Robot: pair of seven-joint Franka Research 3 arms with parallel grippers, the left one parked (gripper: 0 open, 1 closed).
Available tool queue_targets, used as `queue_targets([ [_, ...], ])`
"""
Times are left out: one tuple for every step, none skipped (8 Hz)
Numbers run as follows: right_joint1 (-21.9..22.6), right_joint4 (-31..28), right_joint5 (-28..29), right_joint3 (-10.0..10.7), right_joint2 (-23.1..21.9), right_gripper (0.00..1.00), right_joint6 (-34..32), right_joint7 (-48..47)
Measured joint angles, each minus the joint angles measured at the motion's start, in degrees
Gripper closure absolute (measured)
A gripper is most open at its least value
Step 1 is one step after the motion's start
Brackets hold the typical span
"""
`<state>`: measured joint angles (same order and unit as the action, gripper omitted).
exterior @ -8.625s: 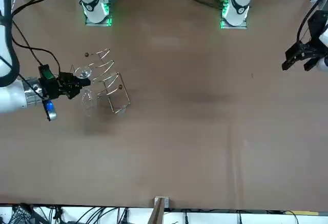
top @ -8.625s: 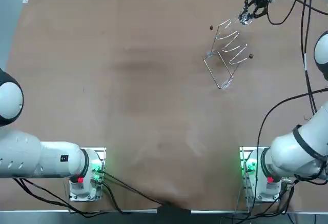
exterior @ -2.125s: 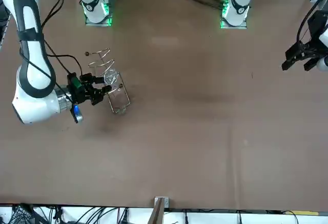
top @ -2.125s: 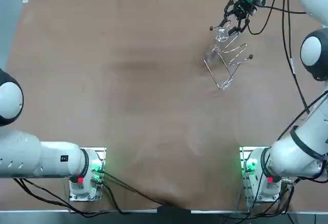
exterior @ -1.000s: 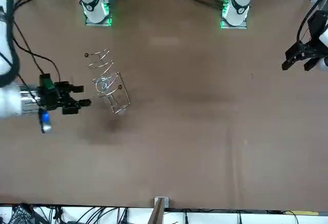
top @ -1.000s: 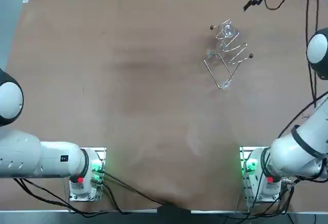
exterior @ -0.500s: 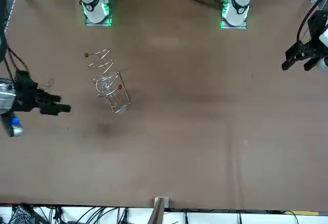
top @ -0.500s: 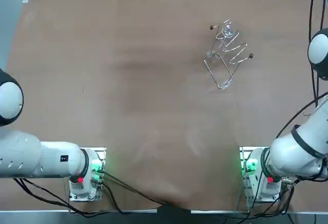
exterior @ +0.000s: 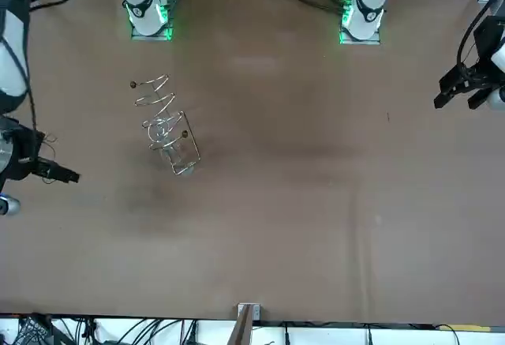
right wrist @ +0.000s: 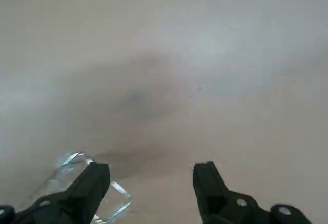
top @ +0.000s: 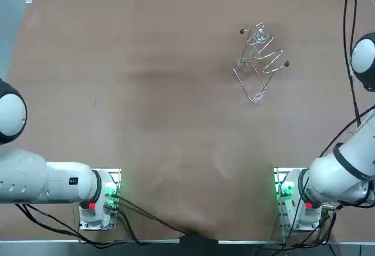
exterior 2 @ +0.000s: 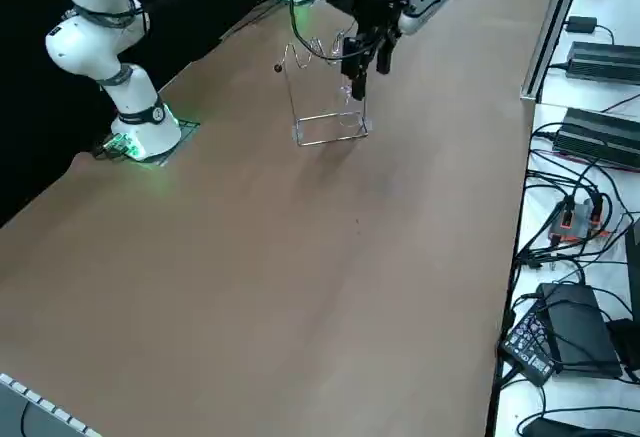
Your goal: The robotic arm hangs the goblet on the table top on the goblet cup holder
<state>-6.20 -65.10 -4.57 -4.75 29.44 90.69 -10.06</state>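
Front view: right claw (exterior: 69, 176) is at the left edge of the frame, over the counter (exterior: 316, 203), fingers apart and empty, clear of the rack. Farther back, at upper left, the goblet (exterior: 157, 133) hangs on the wire goblet cup holder (exterior: 167, 116).

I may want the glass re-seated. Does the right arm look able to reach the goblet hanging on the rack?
Probably yes. The right gripper is open, off to the robot's right of the rack, with only bare table between, and the goblet hangs uncovered on its wires.
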Motion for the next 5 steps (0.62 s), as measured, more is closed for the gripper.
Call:
queue_targets([
  [-0.1,0.2,-2.5,0.1,-0.1,0.00,0.0,2.2],
  [-0.2,0.6,-3.4,0.3,-0.2,0.00,-0.1,4.4],
  [-0.6,0.9,-3.6,0.5,-0.6,0.00,-0.1,5.3],
  [-1.4,1.0,-3.6,0.6,-2.0,0.00,-0.3,5.8],
  [-2.1,-0.5,-3.6,0.6,-4.7,0.00,-0.5,6.1],
])
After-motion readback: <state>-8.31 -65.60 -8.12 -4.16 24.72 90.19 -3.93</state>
